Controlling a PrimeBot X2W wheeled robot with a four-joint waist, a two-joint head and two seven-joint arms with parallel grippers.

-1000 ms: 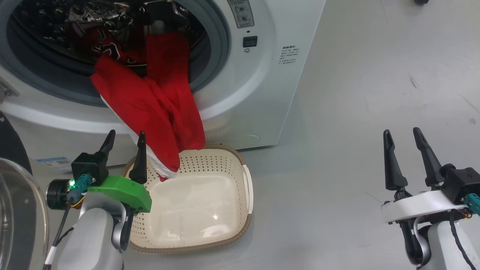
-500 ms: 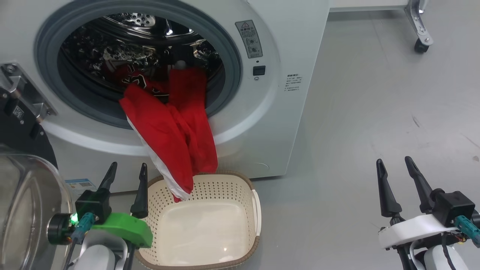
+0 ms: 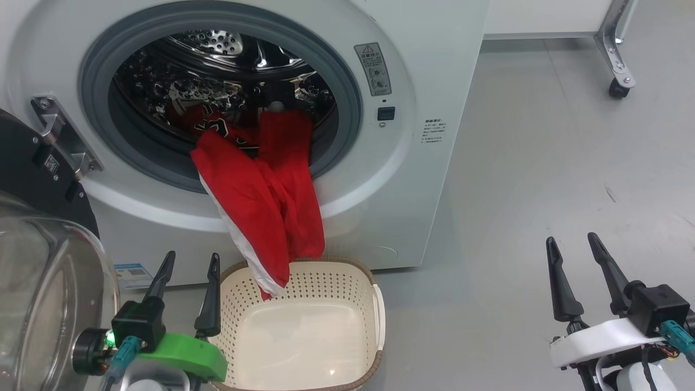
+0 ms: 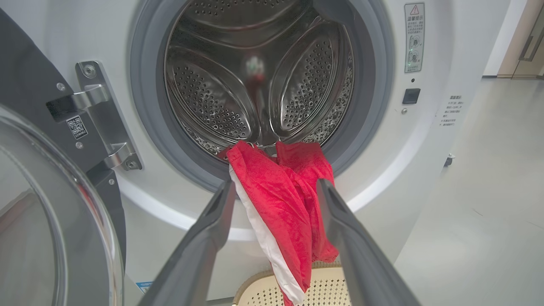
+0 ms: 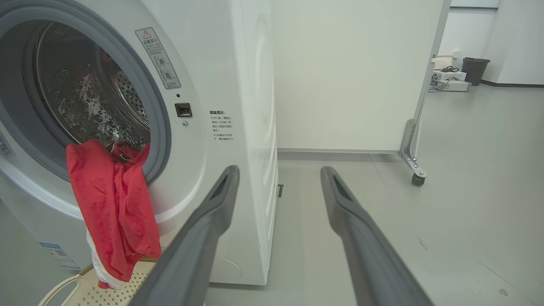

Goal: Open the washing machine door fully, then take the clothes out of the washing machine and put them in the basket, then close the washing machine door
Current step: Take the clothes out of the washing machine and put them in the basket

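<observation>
The big white front-loading washing machine (image 3: 450, 65) bears, right of its opening, a grey sticker (image 3: 372, 69) with a warning triangle and pictograms; beside that, a block of small dark print (image 3: 434, 132), too small to read; low on its front, a blue label (image 3: 132, 274), illegible; the glossy black round door (image 3: 21, 184) carries a QR-code tag (image 3: 51, 163).

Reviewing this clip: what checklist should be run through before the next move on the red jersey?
1. Opening clear of the washing machine door: ok, swung aside.
2. All of the clothes out of the washing machine: not ok; they drape over the rubber ring, upper part inside the drum.
3. Hanging end over the basket: ok.
4. Fingers of the left gripper open and empty: ok.
5. Fingers of the right gripper open and empty: ok.
</observation>
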